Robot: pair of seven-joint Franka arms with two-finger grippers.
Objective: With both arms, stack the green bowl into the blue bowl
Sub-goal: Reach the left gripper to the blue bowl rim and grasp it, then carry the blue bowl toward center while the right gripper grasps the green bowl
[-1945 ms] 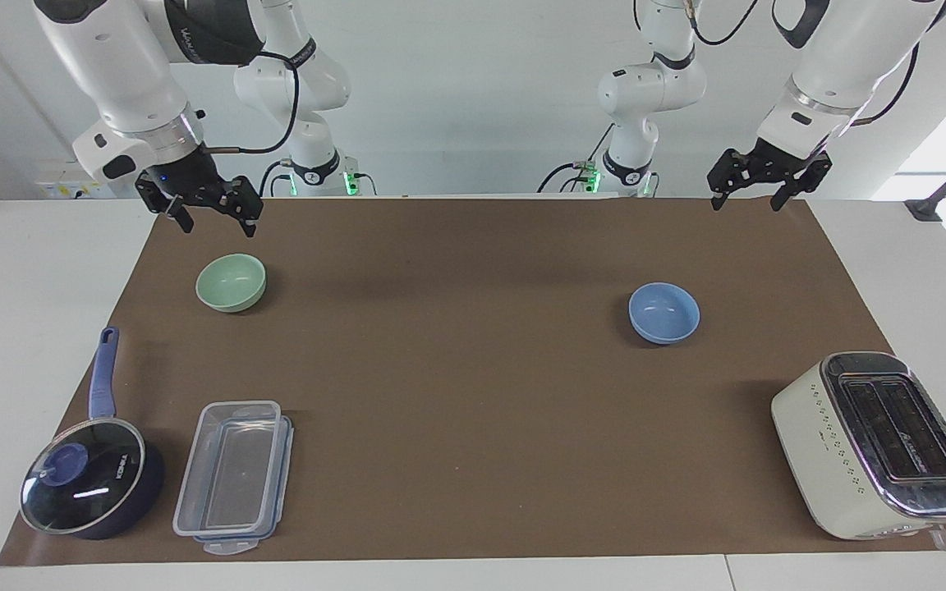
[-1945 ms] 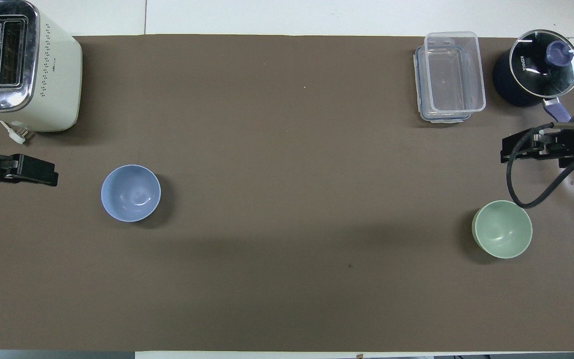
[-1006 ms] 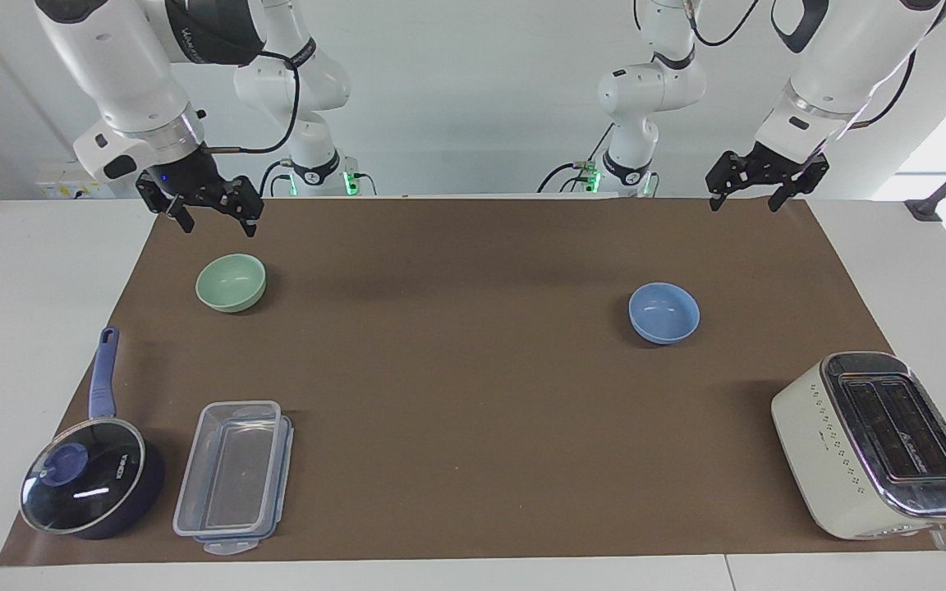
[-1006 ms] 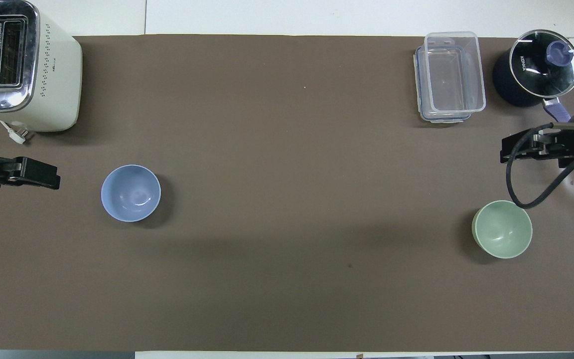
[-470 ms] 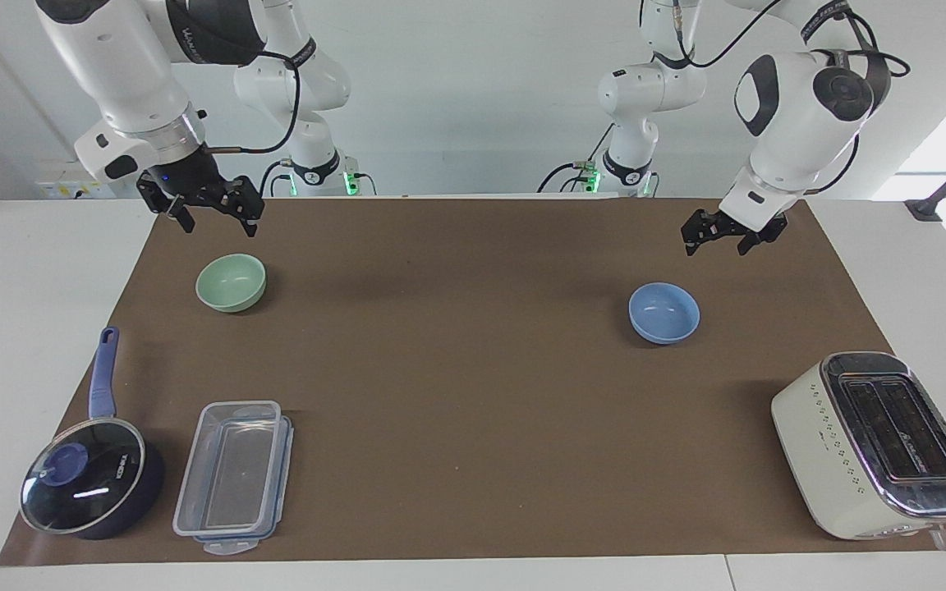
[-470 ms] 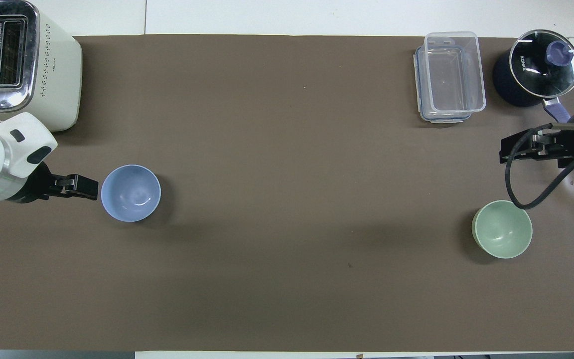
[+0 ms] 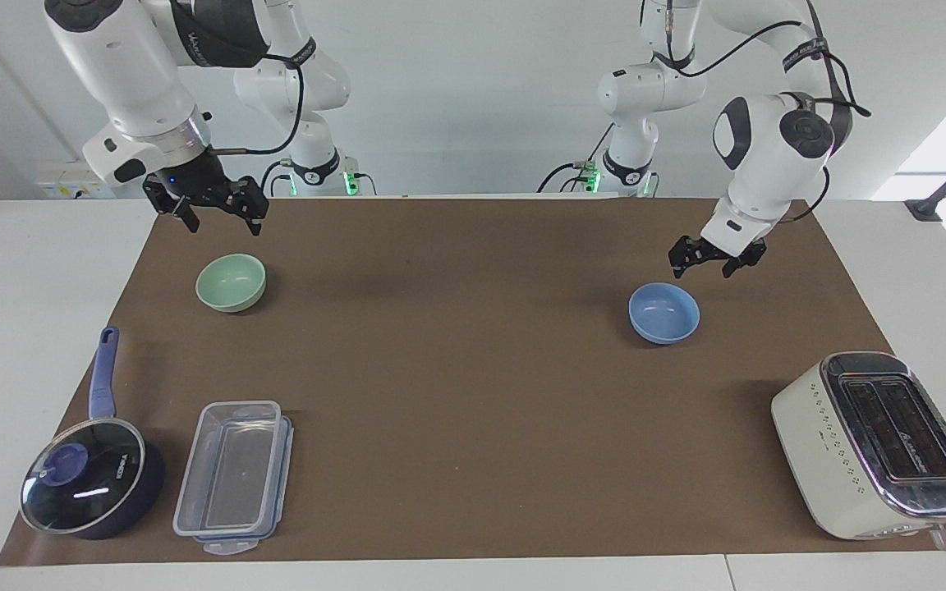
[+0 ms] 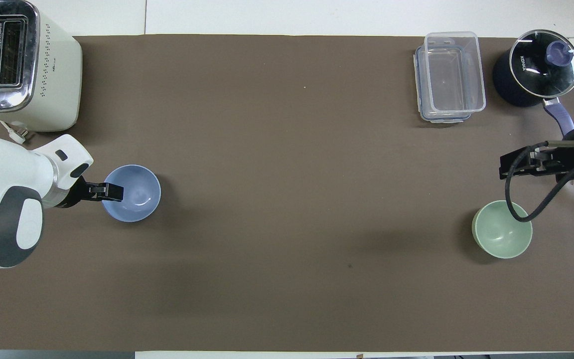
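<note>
Left gripper (image 7: pixel 709 261), fingers spread, hangs over blue bowl's (image 7: pixel 663 312) rim near toaster (image 7: pixel 879 443); drop straight, straddle rim w/o tipping. Right gripper (image 7: pixel 214 209), spread, waits above green bowl (image 7: pixel 231 281).

Non-task stuff: brown mat (image 7: pixel 473 410) covering most of the white counter (image 7: pixel 29 345). Cream toaster (image 7: pixel 875 443) at the left arm's end. At the right arm's end, a clear lidless container (image 7: pixel 231 476) just beside a dark-blue saucepan (image 7: pixel 91 484) with glass lid on, handle pointing toward the robots.
</note>
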